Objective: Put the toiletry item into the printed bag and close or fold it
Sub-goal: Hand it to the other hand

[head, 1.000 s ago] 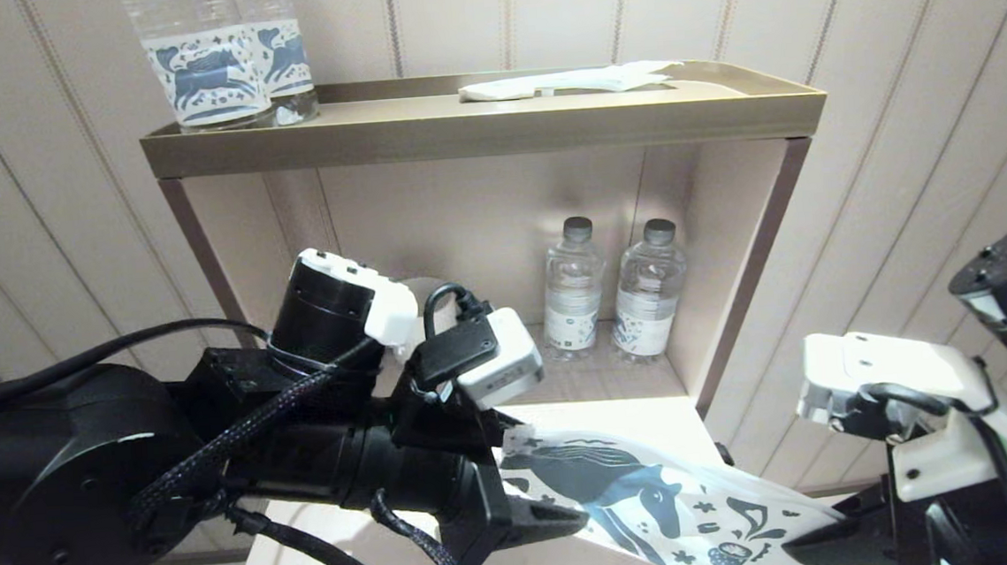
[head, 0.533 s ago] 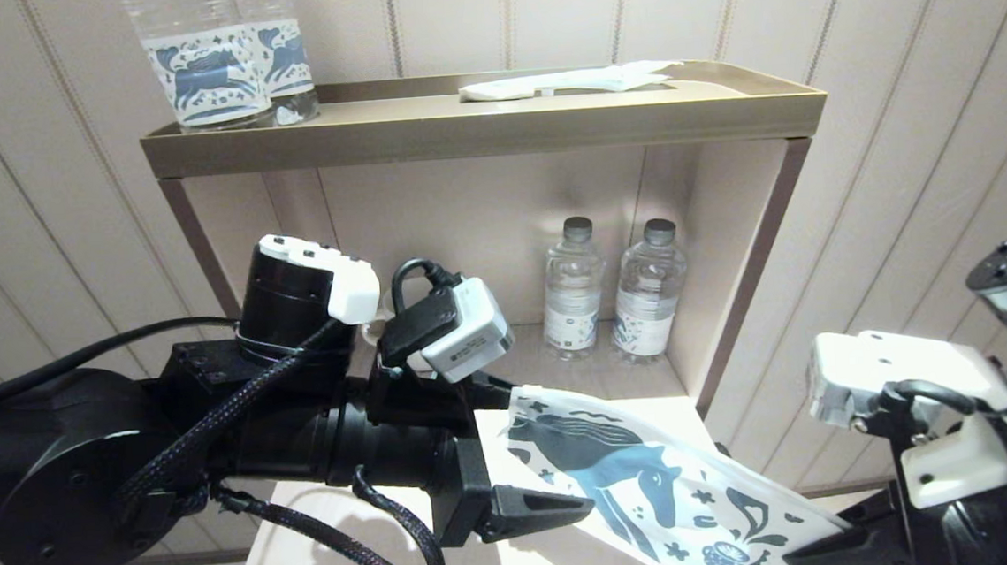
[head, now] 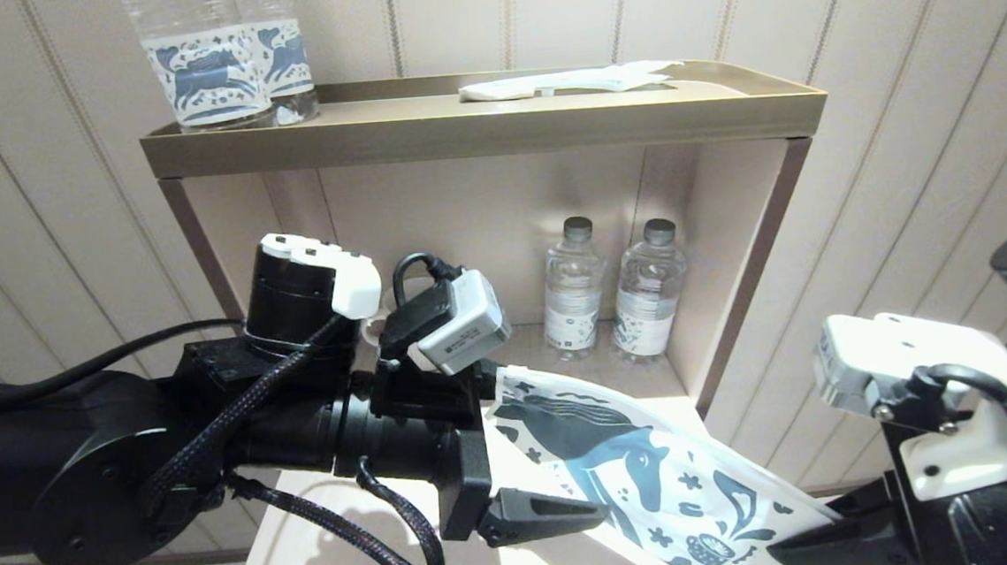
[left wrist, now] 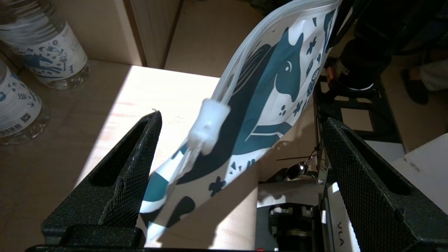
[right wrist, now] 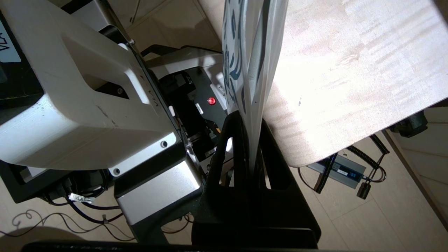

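Note:
The printed bag (head: 623, 469), white with a dark blue horse, hangs stretched above the table between both arms. My right gripper (right wrist: 250, 120) is shut on its near end, low at the right edge of the head view (head: 806, 554). My left gripper (left wrist: 241, 119) is open, its two black fingers (left wrist: 133, 164) standing wide on either side of the bag's far end. The bag's white zip slider (left wrist: 210, 122) sits between those fingers, apart from both. The toiletry item is hidden or out of view.
A light wooden table (head: 310, 553) lies below the bag. Behind it stands a shelf unit (head: 475, 129) with two horse-label bottles (head: 205, 64) and a flat white packet (head: 569, 81) on top. Two small bottles (head: 615, 292) stand in its niche.
The left gripper's fingers have spread apart and its wrist has risen. The bag's far end has tipped upward. The right gripper keeps its hold.

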{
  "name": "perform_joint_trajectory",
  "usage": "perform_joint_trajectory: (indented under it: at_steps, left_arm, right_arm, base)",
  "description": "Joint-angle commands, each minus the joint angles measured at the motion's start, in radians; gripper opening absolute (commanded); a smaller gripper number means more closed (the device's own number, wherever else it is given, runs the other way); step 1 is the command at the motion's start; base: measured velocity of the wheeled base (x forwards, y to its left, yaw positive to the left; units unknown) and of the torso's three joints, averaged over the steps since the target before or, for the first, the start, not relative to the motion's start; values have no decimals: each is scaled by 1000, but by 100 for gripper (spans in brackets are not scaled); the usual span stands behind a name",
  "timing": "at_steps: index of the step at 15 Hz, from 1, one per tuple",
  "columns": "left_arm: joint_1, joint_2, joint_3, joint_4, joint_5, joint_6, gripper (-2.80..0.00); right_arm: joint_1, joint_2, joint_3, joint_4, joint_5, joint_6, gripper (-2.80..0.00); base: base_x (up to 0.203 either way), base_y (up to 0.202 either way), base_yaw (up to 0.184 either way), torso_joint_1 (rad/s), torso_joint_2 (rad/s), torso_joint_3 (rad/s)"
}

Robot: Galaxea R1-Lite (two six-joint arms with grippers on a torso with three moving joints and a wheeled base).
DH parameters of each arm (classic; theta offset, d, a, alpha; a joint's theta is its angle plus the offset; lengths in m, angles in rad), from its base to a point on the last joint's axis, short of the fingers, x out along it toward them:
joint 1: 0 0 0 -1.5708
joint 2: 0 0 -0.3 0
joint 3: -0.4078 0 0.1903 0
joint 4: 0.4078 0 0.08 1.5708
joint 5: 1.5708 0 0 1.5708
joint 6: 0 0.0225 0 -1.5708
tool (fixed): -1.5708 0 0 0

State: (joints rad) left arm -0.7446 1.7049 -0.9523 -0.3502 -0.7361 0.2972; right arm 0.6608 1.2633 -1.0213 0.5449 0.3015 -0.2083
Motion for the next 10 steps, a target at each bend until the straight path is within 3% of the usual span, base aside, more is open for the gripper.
perform_joint_trajectory:
  at_steps: [1, 6, 10]
  left_arm:
    - [12, -1, -2, -3, -25, 2, 0]
    - [18, -32, -13, -4, -41, -3, 0]
    - [18, -26, -9, -41, -77, -46, 0]
  right_arm:
    - [0, -1, 0, 3, 2, 0, -280]
    - [0, 1, 19, 1, 11, 0, -280]
    - [0, 7, 11, 1, 16, 0, -280]
  base:
    - [0, 0, 0, 0, 0, 0]
    - [0, 0, 0, 0, 0, 0]
    - [0, 0, 0, 0, 0, 0]
